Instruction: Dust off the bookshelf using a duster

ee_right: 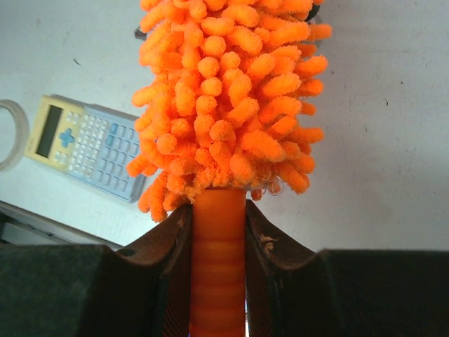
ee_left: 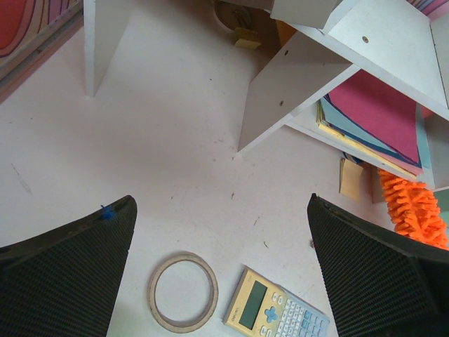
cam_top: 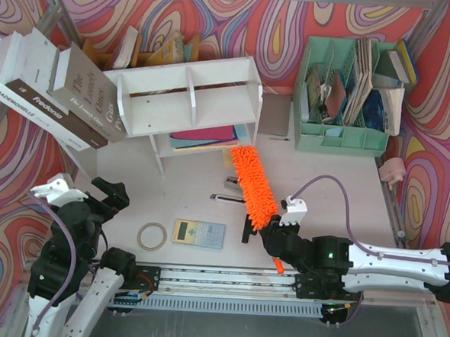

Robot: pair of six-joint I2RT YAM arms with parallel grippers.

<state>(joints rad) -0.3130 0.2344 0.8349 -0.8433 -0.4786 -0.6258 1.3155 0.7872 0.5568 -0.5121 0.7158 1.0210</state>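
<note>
The white bookshelf [cam_top: 187,97] stands at the back centre, with coloured folders on its lower tier; its legs and folders also show in the left wrist view [ee_left: 280,98]. The orange fluffy duster [cam_top: 253,184] points from my right gripper toward the shelf's right front corner, its tip just beside the lower tier. My right gripper [cam_top: 276,236] is shut on the duster's orange handle [ee_right: 217,267], with the fluffy head [ee_right: 228,98] above the jaws. My left gripper [cam_top: 105,192] is open and empty, at the left front of the table, its fingers [ee_left: 66,274] wide apart.
A tape ring [cam_top: 152,236] and a calculator [cam_top: 199,233] lie on the table front centre. A small black item [cam_top: 227,195] lies by the duster. Large books [cam_top: 58,89] lean at the back left. A mint-green file organizer [cam_top: 344,92] stands back right.
</note>
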